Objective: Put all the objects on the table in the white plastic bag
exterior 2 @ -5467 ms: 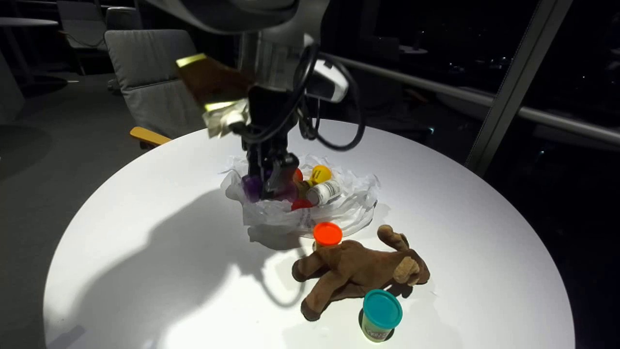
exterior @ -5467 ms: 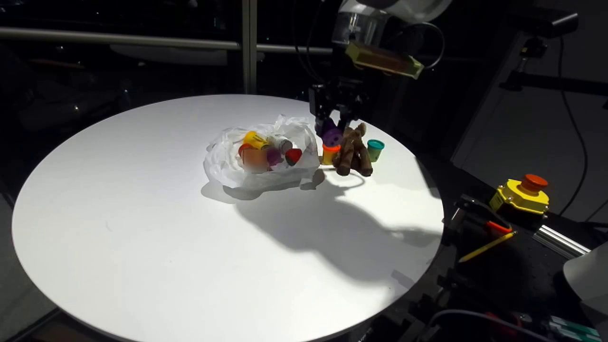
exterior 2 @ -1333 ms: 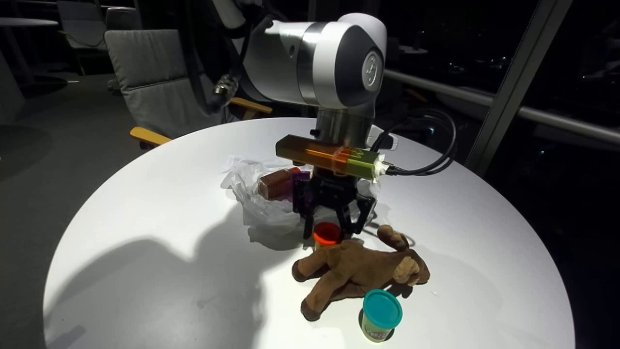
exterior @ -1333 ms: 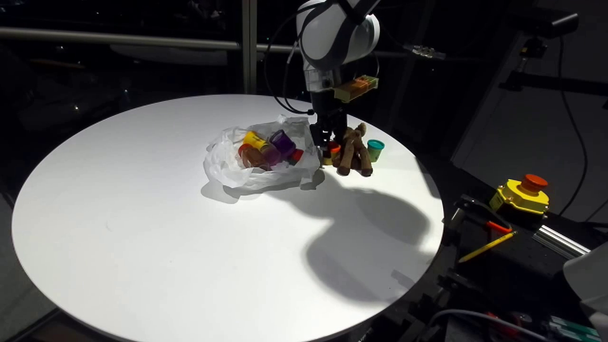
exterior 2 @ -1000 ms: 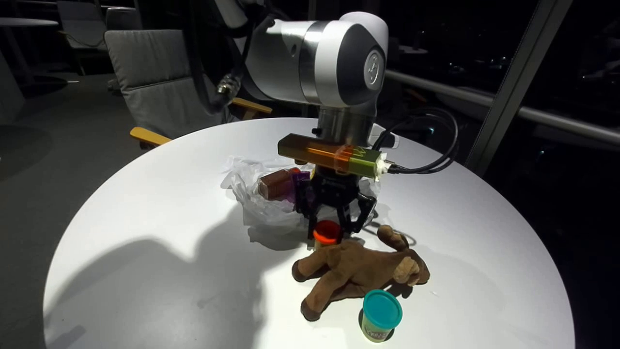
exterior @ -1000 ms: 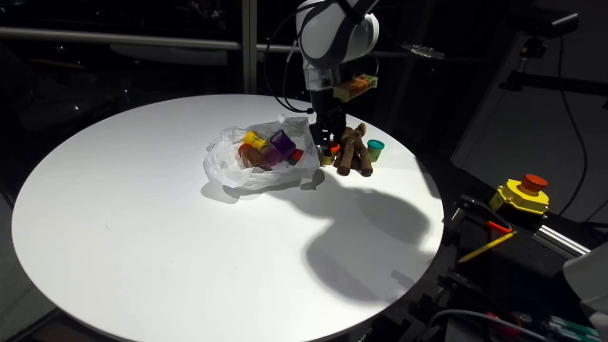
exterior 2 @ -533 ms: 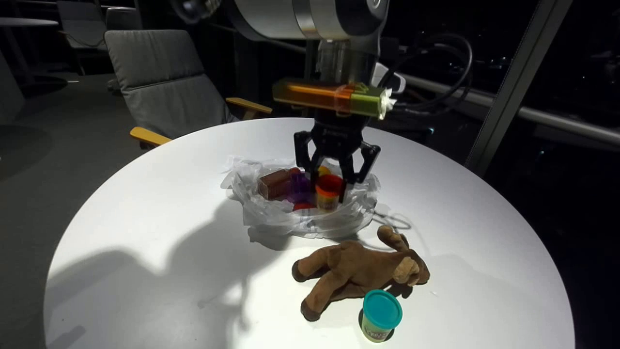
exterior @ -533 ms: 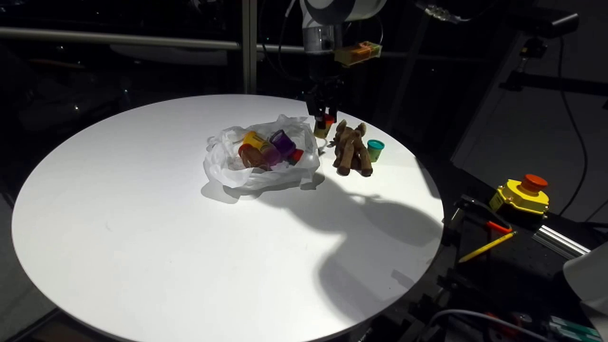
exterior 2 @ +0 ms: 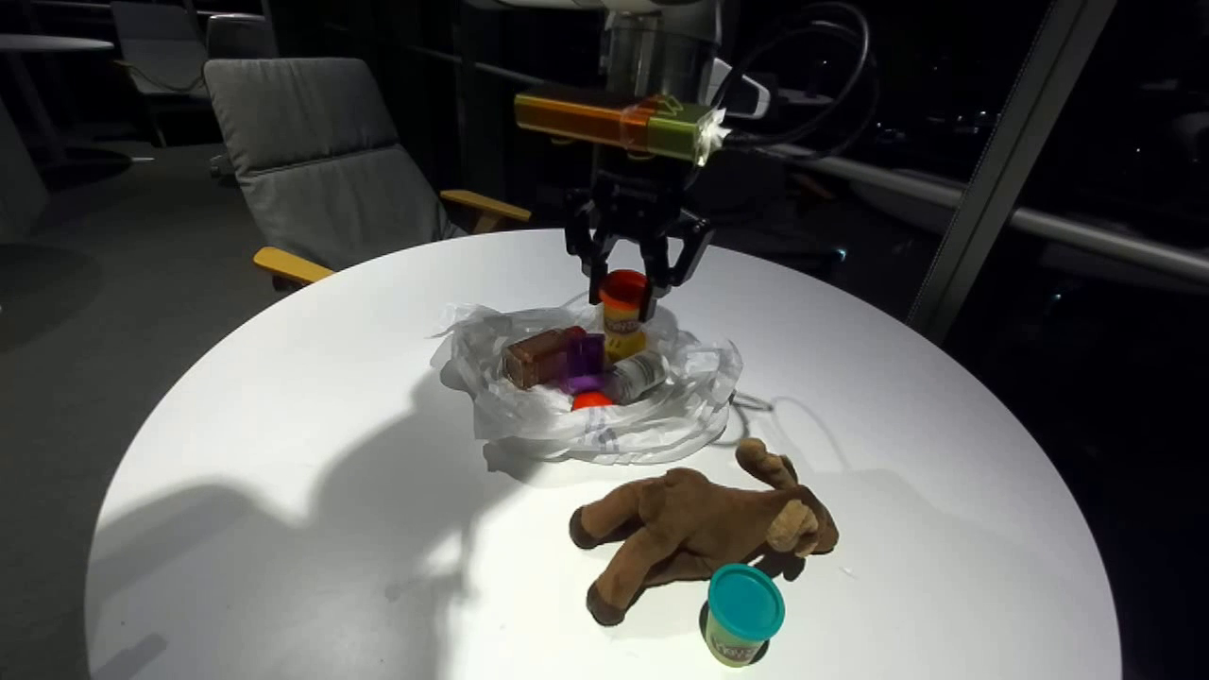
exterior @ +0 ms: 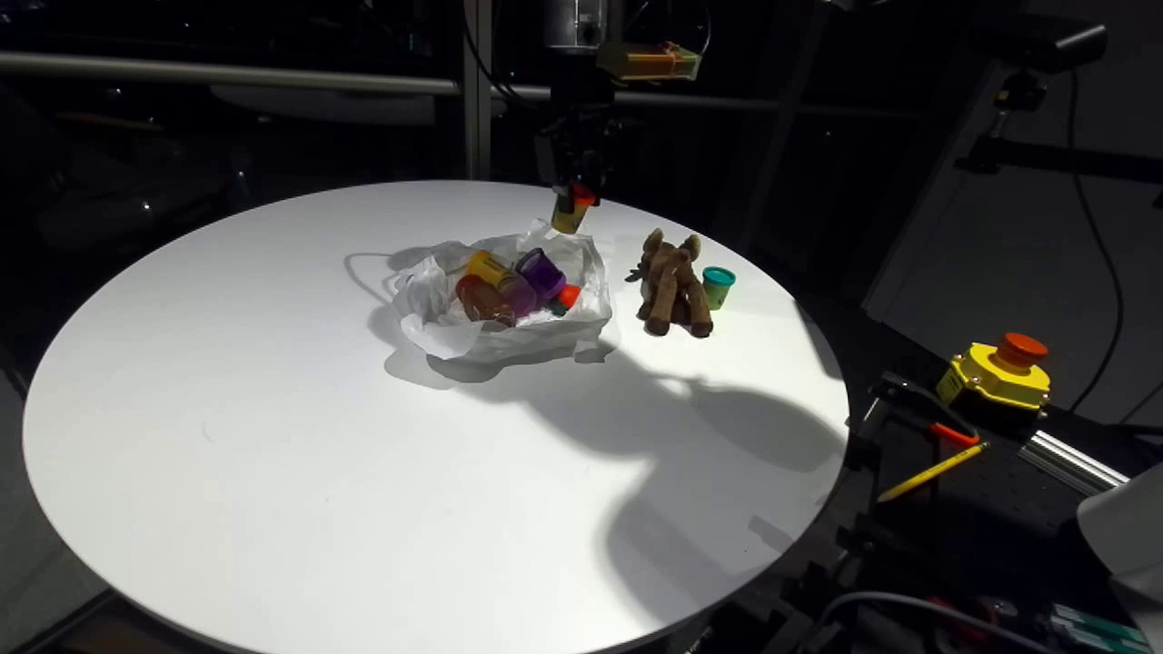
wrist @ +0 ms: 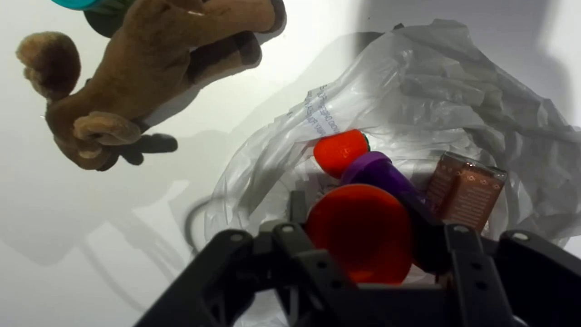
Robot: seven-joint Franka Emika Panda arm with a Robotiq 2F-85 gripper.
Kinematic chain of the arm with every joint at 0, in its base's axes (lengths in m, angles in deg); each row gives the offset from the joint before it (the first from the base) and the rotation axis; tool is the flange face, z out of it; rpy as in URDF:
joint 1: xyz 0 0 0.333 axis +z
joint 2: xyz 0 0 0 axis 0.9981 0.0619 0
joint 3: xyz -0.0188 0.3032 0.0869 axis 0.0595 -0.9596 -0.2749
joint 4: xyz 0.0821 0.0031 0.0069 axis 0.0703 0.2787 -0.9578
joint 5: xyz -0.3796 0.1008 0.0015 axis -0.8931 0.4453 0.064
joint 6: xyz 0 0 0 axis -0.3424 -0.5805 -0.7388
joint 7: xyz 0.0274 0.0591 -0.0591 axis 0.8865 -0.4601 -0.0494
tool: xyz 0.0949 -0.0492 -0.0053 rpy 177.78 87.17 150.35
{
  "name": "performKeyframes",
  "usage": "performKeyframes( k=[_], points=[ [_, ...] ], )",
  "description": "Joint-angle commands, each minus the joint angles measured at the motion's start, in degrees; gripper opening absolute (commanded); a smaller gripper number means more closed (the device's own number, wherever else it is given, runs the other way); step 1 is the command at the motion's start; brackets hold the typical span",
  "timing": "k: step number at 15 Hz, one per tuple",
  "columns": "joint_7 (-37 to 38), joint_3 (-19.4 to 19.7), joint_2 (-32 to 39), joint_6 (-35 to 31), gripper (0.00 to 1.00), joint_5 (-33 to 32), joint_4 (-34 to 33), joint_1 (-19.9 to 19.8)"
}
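My gripper (exterior 2: 623,295) is shut on an orange-lidded tub (exterior 2: 621,319) and holds it raised over the white plastic bag (exterior 2: 529,436). In the wrist view the orange lid (wrist: 358,231) sits between the fingers, above the open bag (wrist: 435,81). In the bag lie a purple tub (exterior: 540,272), a yellow tub (exterior: 488,268), a brown box (exterior 2: 538,361), a white bottle (exterior 2: 638,376) and a red-orange strawberry-like piece (wrist: 340,152). A brown plush moose (exterior 2: 704,524) lies on the table. A teal-lidded tub (exterior 2: 742,614) stands upright beside it.
The round white table (exterior: 363,490) carries the bag near its far side in an exterior view. A grey chair (exterior 2: 312,161) stands beyond the table edge. A yellow emergency-stop box (exterior: 995,377) sits on a dark side bench off the table.
My gripper let go of the purple tub, now in the bag. It then closed on the orange-lidded tub beside the moose, lifted it and carried it over the bag.
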Motion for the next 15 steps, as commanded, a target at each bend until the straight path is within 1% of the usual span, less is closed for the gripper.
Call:
performKeyframes(
  k=[1,6,8,12,13,14,15],
  points=[
    [3.0,0.9,6.7,1.0,0.28,0.3,-7.2,0.7],
    [7.0,2.8,12.6,1.6,0.28,-1.3,-12.0,1.8],
    [7.9,3.5,13.5,1.6,0.28,-1.9,-12.6,2.3],
    [9.1,4.5,14.9,4.2,0.28,-3.7,-13.6,3.2],
    [9.0,4.5,15.3,5.0,0.59,-4.0,-13.6,3.3],
    [8.7,4.2,15.1,5.4,0.79,-3.7,-13.5,3.1],
    [8.2,3.8,14.4,5.2,0.86,-3.2,-13.1,2.8]
  ],
)
